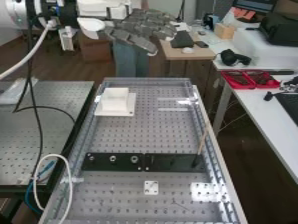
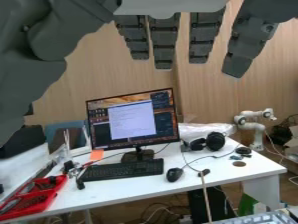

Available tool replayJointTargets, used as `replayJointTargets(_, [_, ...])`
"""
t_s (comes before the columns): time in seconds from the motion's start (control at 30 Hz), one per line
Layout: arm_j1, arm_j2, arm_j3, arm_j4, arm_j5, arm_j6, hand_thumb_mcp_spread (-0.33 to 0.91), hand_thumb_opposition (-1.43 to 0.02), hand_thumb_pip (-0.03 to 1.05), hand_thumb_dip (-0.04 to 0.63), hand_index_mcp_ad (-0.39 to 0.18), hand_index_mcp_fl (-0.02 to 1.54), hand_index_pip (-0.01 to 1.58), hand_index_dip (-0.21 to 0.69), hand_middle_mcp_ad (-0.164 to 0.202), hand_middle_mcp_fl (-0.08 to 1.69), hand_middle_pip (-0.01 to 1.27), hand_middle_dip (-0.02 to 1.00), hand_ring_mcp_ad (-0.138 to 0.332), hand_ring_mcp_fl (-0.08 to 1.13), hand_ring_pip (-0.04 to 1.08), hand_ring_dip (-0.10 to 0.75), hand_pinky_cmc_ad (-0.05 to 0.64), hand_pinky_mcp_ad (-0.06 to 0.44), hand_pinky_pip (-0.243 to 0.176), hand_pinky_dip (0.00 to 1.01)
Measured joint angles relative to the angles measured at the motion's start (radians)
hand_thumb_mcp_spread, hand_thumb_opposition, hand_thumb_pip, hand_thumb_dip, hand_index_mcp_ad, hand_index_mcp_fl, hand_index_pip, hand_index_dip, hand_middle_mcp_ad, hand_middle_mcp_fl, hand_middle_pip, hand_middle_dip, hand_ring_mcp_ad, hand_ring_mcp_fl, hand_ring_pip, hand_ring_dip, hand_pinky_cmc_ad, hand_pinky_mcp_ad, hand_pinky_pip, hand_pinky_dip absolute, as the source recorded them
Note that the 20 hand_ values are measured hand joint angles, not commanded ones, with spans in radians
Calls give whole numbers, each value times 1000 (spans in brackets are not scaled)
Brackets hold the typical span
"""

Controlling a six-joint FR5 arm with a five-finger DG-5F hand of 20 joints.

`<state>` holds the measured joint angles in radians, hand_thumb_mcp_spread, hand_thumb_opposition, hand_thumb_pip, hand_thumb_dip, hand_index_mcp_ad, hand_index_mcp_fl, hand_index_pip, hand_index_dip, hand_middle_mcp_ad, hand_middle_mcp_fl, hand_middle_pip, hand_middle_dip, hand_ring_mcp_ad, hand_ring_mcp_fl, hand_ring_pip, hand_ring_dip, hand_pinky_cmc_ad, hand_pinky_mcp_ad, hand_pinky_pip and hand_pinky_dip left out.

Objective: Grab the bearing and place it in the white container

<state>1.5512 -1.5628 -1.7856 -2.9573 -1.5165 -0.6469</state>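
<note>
The robot hand [image 1: 136,31] is raised above the table [image 1: 133,135], fingers straight and spread. Ring-shaped bearings [image 1: 135,159] sit on the black plate [image 1: 169,161] toward the near edge; the white container [image 1: 116,102] stands by the far left corner.

White arm [image 1: 14,14] cut off at high view's edge, rings [image 1: 134,159] too small for detail

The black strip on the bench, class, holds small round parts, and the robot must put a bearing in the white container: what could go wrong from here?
The round parts sit close together on the black strip, so the hand might knock a neighbour. The thin stick stands at the strip's other end and could be toppled by a wide sweep. The white container is small, so a careless release might miss it.
</note>
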Motion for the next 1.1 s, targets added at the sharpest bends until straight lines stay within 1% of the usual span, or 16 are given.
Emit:
replayJointTargets(0.07, [1, 2, -17, 23, 8, -5, 339, -623, 209, 7, 40, 10, 89, 202, 94, 52, 138, 152, 188, 16, 110, 82, 398, 328, -63, 229])
replayJointTargets(0.1, [1, 3, -25, 34, 13, -12, 354, -632, 237, 17, 40, 10, 89, 201, 94, 105, 138, 159, 185, 16, 110, 82, 408, 328, -63, 229])
replayJointTargets(0.27, [0, 0, -69, 81, 38, -34, 374, -661, 258, 47, 40, 37, 86, 204, 94, 182, 136, 223, 188, 16, 103, 87, 410, 328, -63, 229])
replayJointTargets(0.3, [-2, -3, -76, 88, 41, -32, 380, -661, 304, 51, 40, 58, 94, 204, 94, 220, 138, 236, 185, 16, 101, 87, 410, 328, -63, 229])
replayJointTargets(0.33, [-3, -4, -78, 89, 41, -30, 384, -661, 326, 51, 40, 87, 101, 204, 94, 215, 134, 239, 188, 16, 105, 87, 410, 328, -63, 229])
replayJointTargets(0.43, [-9, -15, -90, 96, 42, -11, 403, -693, 340, 101, 14, 150, 99, 204, 91, 262, 138, 300, 188, 16, 110, 101, 410, 328, -63, 229])
replayJointTargets(0.53, [-13, -30, -114, 118, 47, -9, 403, -707, 400, 131, 7, 223, 101, 204, 94, 328, 134, 335, 185, 16, 101, 103, 410, 328, -63, 229])
replayJointTargets(0.57, [-15, -37, -123, 129, 50, -10, 403, -709, 401, 129, 7, 241, 101, 204, 91, 328, 138, 367, 188, 16, 101, 103, 410, 328, -63, 229])
replayJointTargets(0.63, [-20, -45, -135, 146, 53, -7, 403, -709, 403, 154, 3, 290, 101, 204, 91, 367, 138, 414, 185, 16, 106, 117, 410, 328, -63, 229])
replayJointTargets(0.73, [-29, -57, -150, 167, 55, 4, 403, -724, 471, 175, 2, 328, 99, 204, 91, 394, 136, 457, 185, 16, 108, 126, 410, 325, -61, 229])
replayJointTargets(0.8, [-38, -66, -159, 181, 55, 12, 405, -721, 478, 173, 2, 363, 99, 204, 94, 407, 136, 494, 188, 16, 110, 127, 410, 328, -59, 229])
replayJointTargets(0.87, [-47, -75, -169, 198, 54, 20, 401, -724, 478, 188, 2, 374, 99, 204, 94, 429, 134, 536, 187, 16, 101, 134, 410, 328, -59, 227])
replayJointTargets(0.93, [-56, -86, -177, 216, 52, 23, 401, -728, 489, 197, 2, 384, 148, 202, 91, 428, 131, 557, 188, 19, 103, 148, 410, 328, -59, 230])
replayJointTargets(1.0, [-69, -105, -187, 239, 48, 26, 403, -735, 538, 206, 3, 391, 243, 202, 91, 429, 127, 574, 190, 37, 110, 159, 410, 328, -59, 230])
replayJointTargets(1.07, [-79, -124, -190, 249, 41, 32, 405, -742, 557, 222, 3, 408, 319, 204, 91, 429, 127, 592, 192, 49, 110, 176, 410, 328, -63, 230])
replayJointTargets(1.1, [-87, -138, -190, 252, 35, 36, 398, -742, 562, 230, 3, 405, 391, 202, 91, 428, 129, 602, 192, 68, 105, 180, 410, 328, -59, 243])
